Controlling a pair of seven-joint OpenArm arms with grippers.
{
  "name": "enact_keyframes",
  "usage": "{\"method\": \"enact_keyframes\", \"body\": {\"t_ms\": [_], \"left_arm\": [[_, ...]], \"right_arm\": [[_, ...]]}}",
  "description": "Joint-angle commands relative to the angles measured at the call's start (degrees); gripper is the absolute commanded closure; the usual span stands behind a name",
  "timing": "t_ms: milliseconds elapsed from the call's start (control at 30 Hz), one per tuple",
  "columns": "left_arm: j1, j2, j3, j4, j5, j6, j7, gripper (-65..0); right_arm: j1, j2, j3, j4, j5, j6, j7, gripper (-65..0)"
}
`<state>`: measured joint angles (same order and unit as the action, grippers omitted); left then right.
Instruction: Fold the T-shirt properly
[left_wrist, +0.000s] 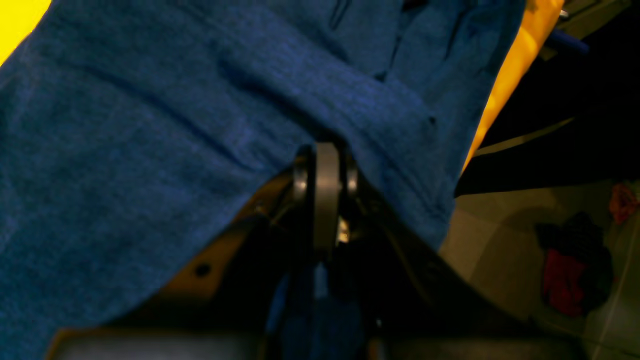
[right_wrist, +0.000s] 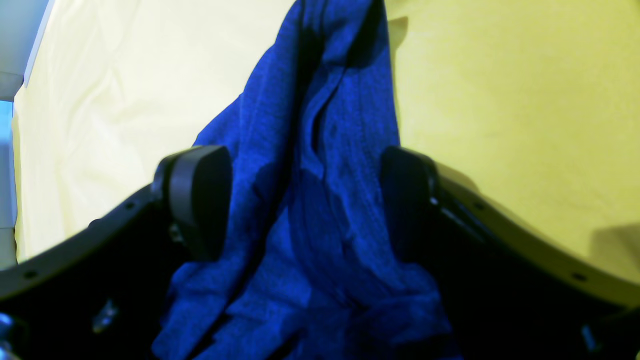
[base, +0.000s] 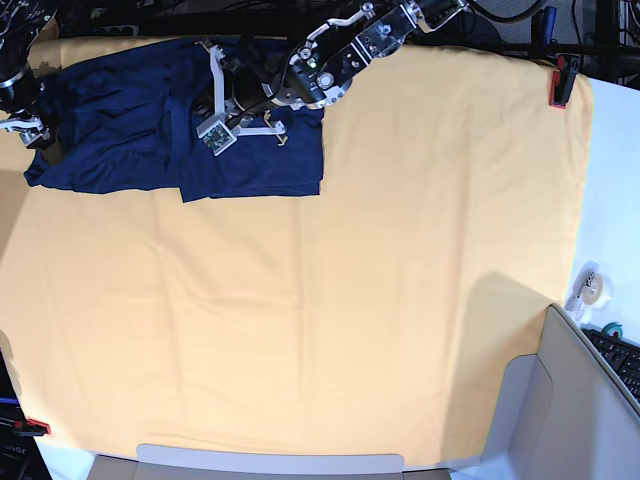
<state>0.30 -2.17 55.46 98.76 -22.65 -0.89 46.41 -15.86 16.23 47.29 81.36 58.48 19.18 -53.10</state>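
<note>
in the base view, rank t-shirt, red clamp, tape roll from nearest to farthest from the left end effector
1. T-shirt: gripped by the left end effector, top left.
2. Red clamp: table's top right corner.
3. Tape roll: off the cloth, right edge, lower down.

A yellow-orange table cloth (base: 380, 260) covers the table, with a red clamp (base: 556, 88) at its far corner and a keyboard (base: 620, 355) nearby.

T-shirt (base: 150, 125) top edge partly hidden by left arm, left tool (left_wrist: 326, 150) tips buried
</note>
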Motion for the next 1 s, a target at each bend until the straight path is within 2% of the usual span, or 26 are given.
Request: {"method": "enact_keyframes", "body": {"t_ms": [0, 233, 467, 633, 767, 867, 967], "left_arm": [[-0.6, 0.8, 0.1, 1.2, -0.5, -0.3, -1.1, 0.0], [-0.7, 2.0, 5.0, 0.2, -0.5, -0.4, -1.2, 0.0], [-4.6, 2.0, 9.8, -1.7, -0.5, -0.4, -1.3, 0.0], [-5.1, 1.5, 9.5, -0.5, -0.5, -0.4, -5.2, 0.0], [-4.9, -1.7, 7.0, 5.3, -0.5, -0.4, -8.4, 0.0], [-4.5, -3.7, 3.0, 10.1, -0.5, -0.4, -8.7, 0.0], [-4.0, -6.4, -0.6, 13.0, -0.5, -0.4, -8.6, -0.1]], "right_arm": [[-0.5, 0.3, -0.2, -0.1, -2.3, -0.9, -2.8, -45.9], [-0.5, 0.3, -0.2, -0.1, -2.3, -0.9, -2.8, -45.9], [-0.5, 0.3, -0.2, -0.2, -2.3, -0.9, -2.8, -45.9], [-0.5, 0.3, -0.2, -0.2, -2.3, -0.9, -2.8, -45.9], [-0.5, 0.3, -0.2, -0.1, -2.3, -0.9, -2.8, -45.9], [-0.5, 0.5, 0.3, 1.1, -2.3, -0.9, -2.8, -45.9], [-1.7, 2.3, 3.5, 4.6, -2.4, -0.9, -2.8, -45.9]]}}
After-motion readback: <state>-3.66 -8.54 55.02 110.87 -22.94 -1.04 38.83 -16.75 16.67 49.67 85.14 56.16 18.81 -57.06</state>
